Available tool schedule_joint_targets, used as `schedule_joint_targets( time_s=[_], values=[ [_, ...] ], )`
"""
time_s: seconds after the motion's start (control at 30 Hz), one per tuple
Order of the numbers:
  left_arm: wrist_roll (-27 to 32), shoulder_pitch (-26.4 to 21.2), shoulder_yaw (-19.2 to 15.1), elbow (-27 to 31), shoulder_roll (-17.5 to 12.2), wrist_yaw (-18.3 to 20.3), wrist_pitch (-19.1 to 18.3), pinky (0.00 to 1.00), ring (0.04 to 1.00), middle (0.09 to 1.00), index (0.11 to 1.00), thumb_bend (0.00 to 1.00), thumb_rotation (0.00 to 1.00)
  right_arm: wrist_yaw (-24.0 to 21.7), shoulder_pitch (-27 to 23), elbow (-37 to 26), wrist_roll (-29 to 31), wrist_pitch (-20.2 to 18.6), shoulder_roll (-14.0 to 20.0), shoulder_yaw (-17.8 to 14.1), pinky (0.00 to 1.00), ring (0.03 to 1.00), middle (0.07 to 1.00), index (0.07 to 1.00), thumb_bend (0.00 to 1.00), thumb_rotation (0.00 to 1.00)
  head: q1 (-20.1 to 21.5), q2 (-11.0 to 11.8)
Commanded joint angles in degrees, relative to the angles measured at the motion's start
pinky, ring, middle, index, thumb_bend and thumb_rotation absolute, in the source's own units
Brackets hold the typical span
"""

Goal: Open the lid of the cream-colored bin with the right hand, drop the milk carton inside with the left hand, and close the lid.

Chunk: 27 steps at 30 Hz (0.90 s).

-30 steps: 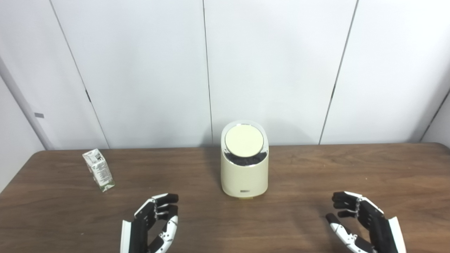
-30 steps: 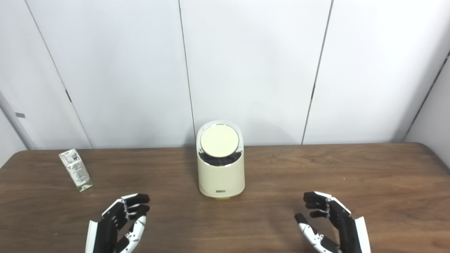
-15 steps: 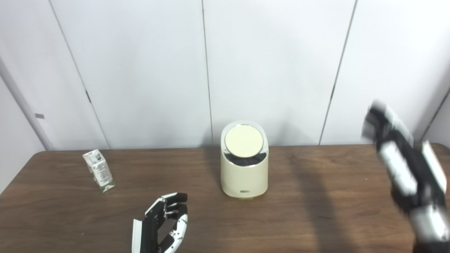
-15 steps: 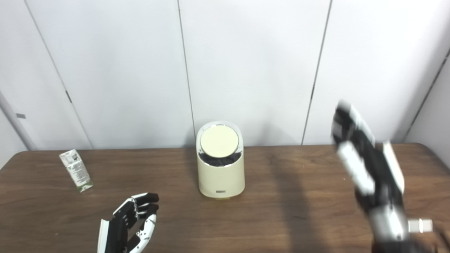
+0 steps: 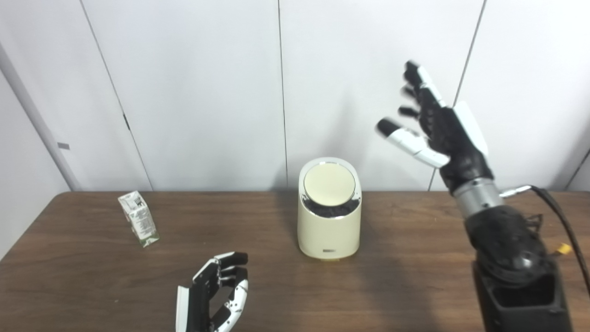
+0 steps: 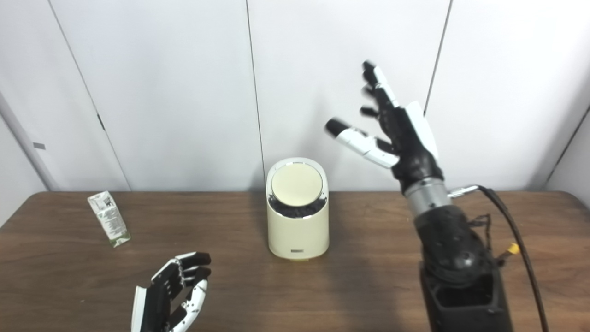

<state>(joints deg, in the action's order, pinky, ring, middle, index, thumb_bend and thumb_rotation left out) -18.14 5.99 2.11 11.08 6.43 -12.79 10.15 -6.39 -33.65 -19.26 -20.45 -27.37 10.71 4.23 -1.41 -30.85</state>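
Cream bin (image 5: 328, 216) stands lidded on the counter (image 5: 415, 240); right robot hand (image 5: 435, 127) raised, fingers spread, empty; left robot hand (image 5: 216, 293) low, empty, loosely curled.

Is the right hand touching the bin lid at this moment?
Apart. In the left eye view the right hand is raised, open, above and to the right of the lid, with bare wall visible between them.

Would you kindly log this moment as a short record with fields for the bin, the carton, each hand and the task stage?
bin: cream-colored bin at mid-table, lid shut
carton: milk carton upright on the table, far left, untouched
right hand: right hand raised above and right of the bin, open, touching nothing
left hand: left hand low near the front edge, loosely curled, empty
stage: lid not yet opened
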Motion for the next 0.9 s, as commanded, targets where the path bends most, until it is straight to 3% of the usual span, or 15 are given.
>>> schedule_joint_targets(
  time_s=[0.0,0.07,0.33,0.5,0.87],
  values=[
    [-0.2,-1.2,0.5,1.0,0.2,0.1,0.9,0.53,0.608,0.657,0.653,0.25,0.26,0.8,-3.2,1.6,-1.8,0.6,-0.6,0.8,0.86,0.949,0.974,0.956,0.72,0.64,0.0,0.0],
    [-0.2,-1.1,0.5,0.9,0.3,0.0,1.1,0.53,0.607,0.657,0.653,0.26,0.27,2.0,-3.4,4.2,-2.9,0.9,-1.6,1.5,0.84,0.945,0.966,0.955,0.78,0.56,0.0,0.0],
    [-0.8,-1.2,0.8,1.1,0.2,0.1,0.6,0.52,0.604,0.656,0.653,0.26,0.31,4.3,-4.7,12.2,-10.7,1.5,-2.0,6.1,0.77,0.888,0.957,0.979,0.86,0.49,0.6,-1.0],
    [-0.3,-1.1,0.8,1.3,0.5,0.0,0.7,0.53,0.606,0.656,0.652,0.27,0.29,5.5,-4.6,15.9,-10.8,3.1,-2.8,6.3,0.78,0.908,0.994,0.998,0.86,0.38,0.6,-1.1],
    [-0.5,-0.9,1.2,1.6,0.8,-0.1,0.5,0.53,0.609,0.660,0.655,0.26,0.29,8.0,-4.4,20.3,-12.4,3.4,-3.4,7.3,0.82,0.943,0.994,0.995,0.90,0.27,0.1,-1.3]
  ],
)
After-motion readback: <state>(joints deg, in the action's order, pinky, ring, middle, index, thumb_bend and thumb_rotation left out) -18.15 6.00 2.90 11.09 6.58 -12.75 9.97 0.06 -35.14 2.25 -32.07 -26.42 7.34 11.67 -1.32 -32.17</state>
